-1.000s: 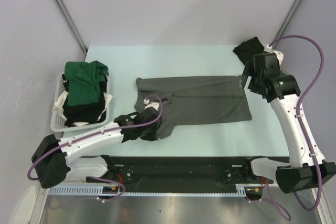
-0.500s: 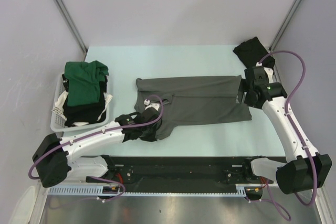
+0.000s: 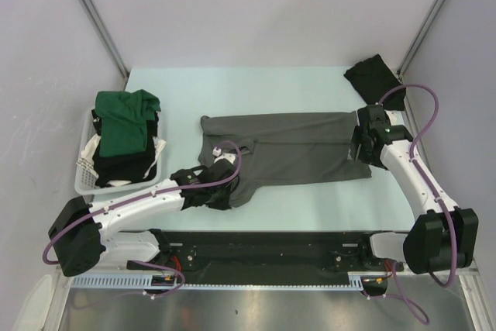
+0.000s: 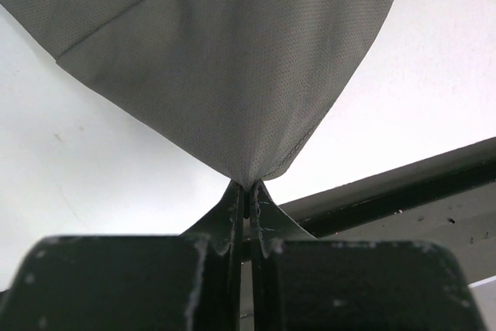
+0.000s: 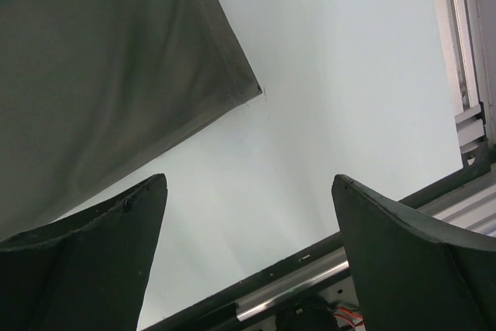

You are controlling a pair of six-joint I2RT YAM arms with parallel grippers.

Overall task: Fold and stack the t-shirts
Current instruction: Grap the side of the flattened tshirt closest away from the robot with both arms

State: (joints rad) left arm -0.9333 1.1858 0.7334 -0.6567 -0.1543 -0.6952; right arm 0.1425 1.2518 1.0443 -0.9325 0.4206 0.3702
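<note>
A dark charcoal grey t-shirt point(image 3: 294, 149) lies spread flat across the middle of the table. My left gripper point(image 3: 226, 191) is at its near left part, shut on a fold of the grey cloth point(image 4: 232, 75), which rises taut from the fingertips point(image 4: 248, 185). My right gripper point(image 3: 359, 147) hovers at the shirt's right edge. In the right wrist view it is open point(image 5: 248, 180), with only bare table between the fingers and the shirt's corner point(image 5: 101, 75) just beyond the left finger. A black t-shirt point(image 3: 373, 77) lies folded flat at the back right corner. A dark green t-shirt point(image 3: 124, 118) tops the pile in the basket.
The white slatted basket point(image 3: 81, 180) stands at the left table edge with dark and white cloth under the green shirt. A black rail point(image 3: 271, 242) runs along the near edge, and metal framing point(image 5: 465, 52) borders the table on the right.
My right arm has come down over the grey shirt's right edge. The left gripper has stayed put, still holding the cloth.
</note>
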